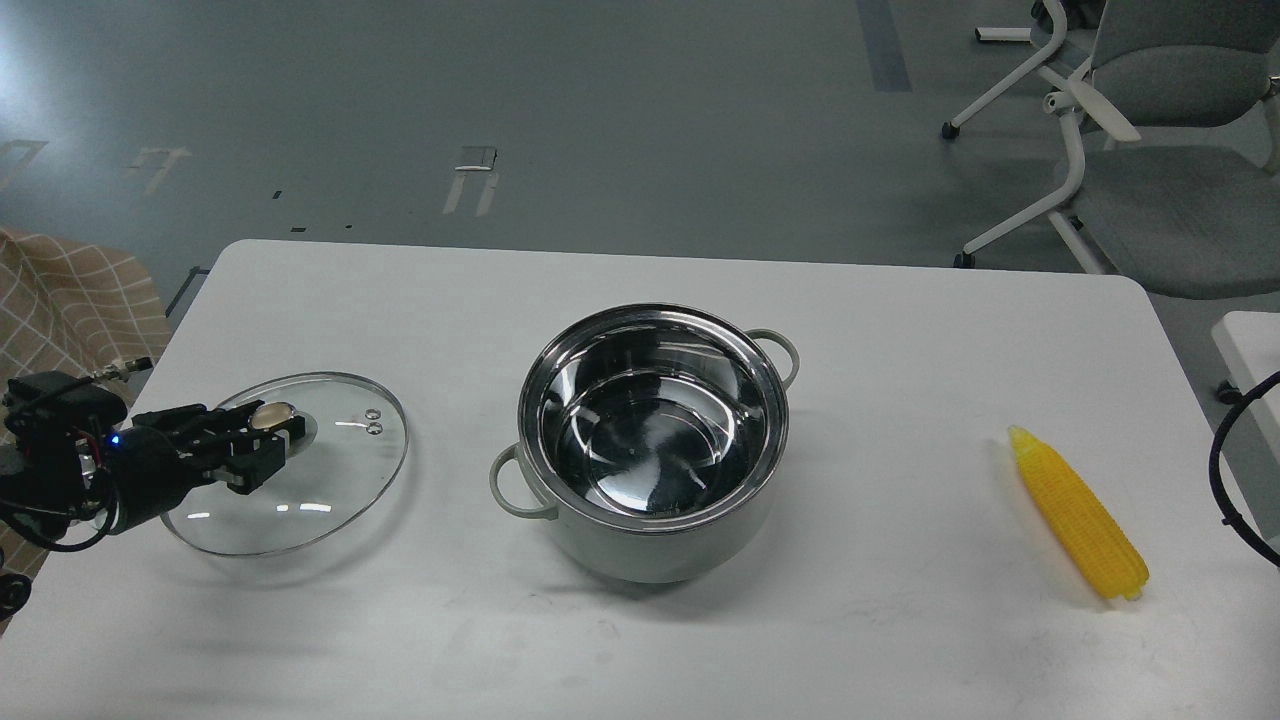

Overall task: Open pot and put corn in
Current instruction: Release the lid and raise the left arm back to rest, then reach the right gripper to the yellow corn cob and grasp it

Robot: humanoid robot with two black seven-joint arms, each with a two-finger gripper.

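The pale grey-green pot (652, 440) stands open at the table's middle, its shiny steel inside bare. The yellow corn (1078, 512) lies on the table at the right, its point towards the back. My left gripper (262, 432) is shut on the brass-coloured knob (273, 414) of the round glass lid (300, 480), which sits low at the table's left, left of the pot; I cannot tell whether it touches the table. My right gripper is out of view.
The white table (640, 620) has rounded back corners. A black cable loop (1235, 470) shows at the right edge. Grey office chairs (1150, 130) stand behind on the right. A checked cloth (60, 300) lies off the table's left edge.
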